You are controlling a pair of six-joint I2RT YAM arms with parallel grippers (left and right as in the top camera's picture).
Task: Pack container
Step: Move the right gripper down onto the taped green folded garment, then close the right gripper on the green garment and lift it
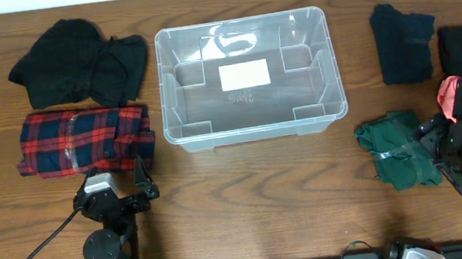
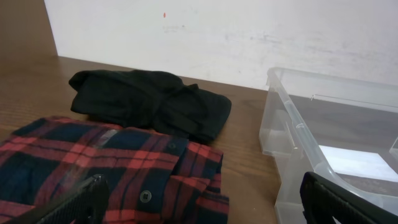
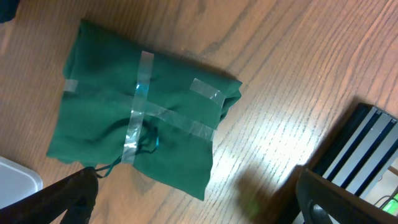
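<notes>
Overhead view: the container point(image 1: 253, 131) sits at table centre, toward the far edge, open side up. Nothing is inside, only a white label point(image 1: 245, 75) on its base, so packing has not begun.

The left gripper point(image 1: 115, 170) has its fingers spread wide and holds nothing. It sits just short of the red plaid shirt point(image 1: 84, 139), with a black garment point(image 1: 79, 61) beyond. The right gripper point(image 1: 437, 154) is likewise wide apart and empty, at the edge of the green bundle point(image 1: 399, 149). More dark clothes point(image 1: 404, 42) lie beyond that.

Right wrist view: the green bundle point(image 3: 143, 118) is bound with crossed strips of clear tape point(image 3: 140, 102).

Risks, as I judge them:
- The tape looks slick — a pinch landing on it could slip.
- The green bundle lies flat, so the fingers could nip only the top fold and let the rest trail.
- The plaid shirt is neatly folded and taped but could open on the lift, then drape over the container rim.
- The container looks light — a dragged garment or low wrist could shove it.
</notes>
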